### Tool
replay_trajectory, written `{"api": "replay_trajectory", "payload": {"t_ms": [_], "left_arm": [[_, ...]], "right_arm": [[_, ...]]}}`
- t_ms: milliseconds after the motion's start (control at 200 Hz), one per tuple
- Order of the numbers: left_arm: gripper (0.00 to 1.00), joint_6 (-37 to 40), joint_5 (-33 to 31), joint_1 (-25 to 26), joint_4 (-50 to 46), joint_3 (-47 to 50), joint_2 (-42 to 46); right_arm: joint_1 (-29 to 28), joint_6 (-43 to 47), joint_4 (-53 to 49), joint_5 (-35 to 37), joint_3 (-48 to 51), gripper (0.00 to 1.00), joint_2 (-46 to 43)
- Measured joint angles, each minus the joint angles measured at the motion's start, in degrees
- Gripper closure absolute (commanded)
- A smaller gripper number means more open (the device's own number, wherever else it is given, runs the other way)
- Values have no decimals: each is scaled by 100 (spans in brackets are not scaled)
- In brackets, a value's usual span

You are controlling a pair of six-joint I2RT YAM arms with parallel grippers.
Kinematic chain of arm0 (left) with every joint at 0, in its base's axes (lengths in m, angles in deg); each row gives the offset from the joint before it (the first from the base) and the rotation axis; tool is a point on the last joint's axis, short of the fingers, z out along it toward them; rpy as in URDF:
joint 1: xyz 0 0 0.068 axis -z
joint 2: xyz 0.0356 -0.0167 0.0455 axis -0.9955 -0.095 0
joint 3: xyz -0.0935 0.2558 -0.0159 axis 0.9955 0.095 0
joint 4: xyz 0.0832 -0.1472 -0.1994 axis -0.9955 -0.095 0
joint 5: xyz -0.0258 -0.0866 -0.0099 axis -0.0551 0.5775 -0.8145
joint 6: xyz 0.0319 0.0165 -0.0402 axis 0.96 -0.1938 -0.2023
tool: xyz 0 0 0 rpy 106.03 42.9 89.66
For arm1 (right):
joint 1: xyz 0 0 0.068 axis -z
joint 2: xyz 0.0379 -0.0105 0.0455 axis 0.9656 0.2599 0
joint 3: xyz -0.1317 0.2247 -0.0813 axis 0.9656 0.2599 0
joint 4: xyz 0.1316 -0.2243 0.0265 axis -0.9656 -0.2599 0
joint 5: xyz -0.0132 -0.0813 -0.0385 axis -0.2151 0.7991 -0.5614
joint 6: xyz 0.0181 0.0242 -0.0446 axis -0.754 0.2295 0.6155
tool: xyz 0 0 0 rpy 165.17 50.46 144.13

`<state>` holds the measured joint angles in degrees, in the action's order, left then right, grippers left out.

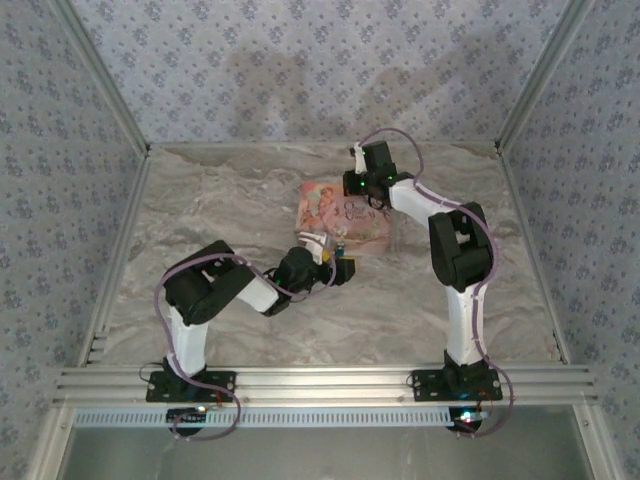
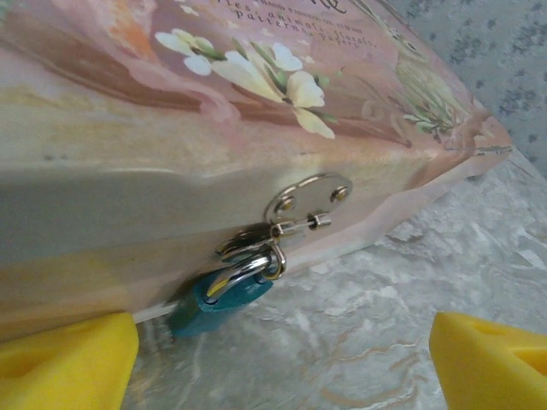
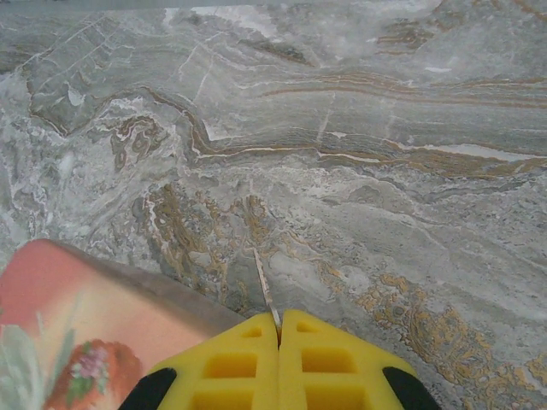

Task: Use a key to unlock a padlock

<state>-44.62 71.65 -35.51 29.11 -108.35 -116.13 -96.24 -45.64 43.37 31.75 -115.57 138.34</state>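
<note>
Right end effector point(image 3: 279, 323) pinches the key point(image 3: 264, 284), left end effector point(image 2: 278, 363) gapes with the padlock point(image 2: 224, 301) just ahead; next, carry key to padlock.

Box point(image 1: 343, 222) flat on table point(image 1: 230, 200), near centre. Padlock point(image 2: 224, 299) on box's near side wall, hung from hasp point(image 2: 299, 209), body below it. Left gripper point(image 2: 282, 359) just before padlock, tips wide apart either side. Right gripper point(image 3: 279, 323) behind box, beside its far corner. Key point(image 3: 263, 286) pinched between its tips, jutting out over table.
</note>
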Motion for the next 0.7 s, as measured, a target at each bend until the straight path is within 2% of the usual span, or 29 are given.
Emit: {"api": "replay_trajectory", "payload": {"t_ms": [415, 700], "left_arm": [[16, -247, 881, -66, 382, -105, -219], [16, -463, 1128, -66, 457, -195, -295]], "right_arm": [[4, 46, 76, 42, 42, 100, -9], [-11, 125, -68, 42, 42, 100, -87]]}}
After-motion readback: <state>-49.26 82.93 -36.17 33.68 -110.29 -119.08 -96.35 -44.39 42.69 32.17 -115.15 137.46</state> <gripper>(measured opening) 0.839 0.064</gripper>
